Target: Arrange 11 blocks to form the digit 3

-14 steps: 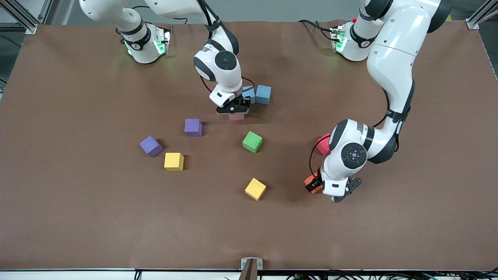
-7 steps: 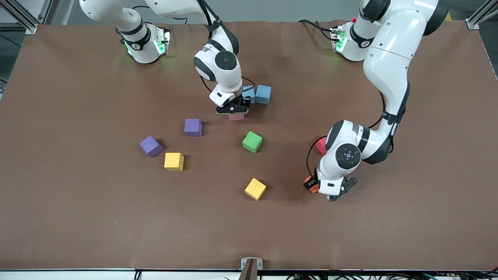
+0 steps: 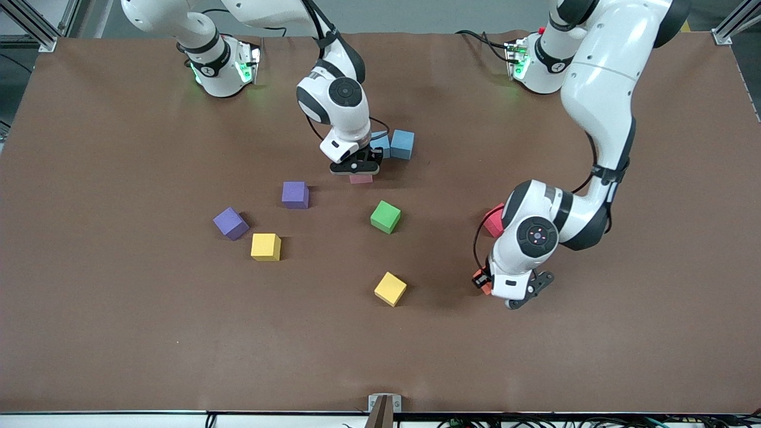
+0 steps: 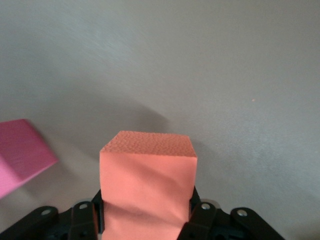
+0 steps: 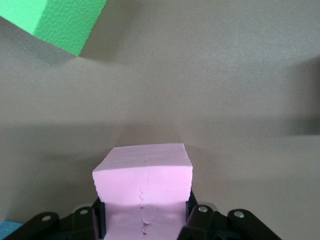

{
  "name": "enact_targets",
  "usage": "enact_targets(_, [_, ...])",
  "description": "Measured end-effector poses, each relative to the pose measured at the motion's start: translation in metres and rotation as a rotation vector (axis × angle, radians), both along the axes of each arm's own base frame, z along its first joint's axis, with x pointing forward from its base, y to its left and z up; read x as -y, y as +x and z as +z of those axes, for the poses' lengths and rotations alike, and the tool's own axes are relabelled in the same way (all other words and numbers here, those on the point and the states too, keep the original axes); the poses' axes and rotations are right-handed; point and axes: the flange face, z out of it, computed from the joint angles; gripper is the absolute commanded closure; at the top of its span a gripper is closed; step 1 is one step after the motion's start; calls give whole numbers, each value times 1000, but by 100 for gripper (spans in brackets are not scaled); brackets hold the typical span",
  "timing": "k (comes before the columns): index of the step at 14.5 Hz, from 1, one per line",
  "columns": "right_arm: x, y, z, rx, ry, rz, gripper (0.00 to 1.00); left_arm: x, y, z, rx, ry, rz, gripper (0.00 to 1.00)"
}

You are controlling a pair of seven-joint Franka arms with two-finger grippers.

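left jaws (image 4: 145, 227) clamped on orange cube (image 4: 147, 187), low over surface (image 3: 594, 356), red cube (image 3: 493, 220) near | right jaws (image 5: 145, 225) clamped on pink cube (image 5: 142, 185) beside two blue cubes (image 3: 402, 144) | step: gathering; no 3 formed | next: carry orange to the blue pair, set touching
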Motion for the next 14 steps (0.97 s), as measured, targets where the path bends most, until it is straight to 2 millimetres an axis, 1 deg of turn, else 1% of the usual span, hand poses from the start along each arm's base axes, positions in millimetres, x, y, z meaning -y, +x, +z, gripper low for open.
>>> enact_targets(2, [0,0,0,0,0,0,97,-8,0,32,-2,10,11,56])
enact_targets(4, [0,0,0,-1,-1,1,97,-15,0,52,-1,14,20,56])
enact_targets(9, [0,-1,0,-2,-4,19,97,-31,2,84,10,0,6,57])
enact_targets(12, [0,-1,0,-4,-5,20,97,-39,-1,101,6,3,-85,56])
enact_targets(14, [0,-2,0,-5,-7,20,97,-48,-4,109,3,-4,-130,56])
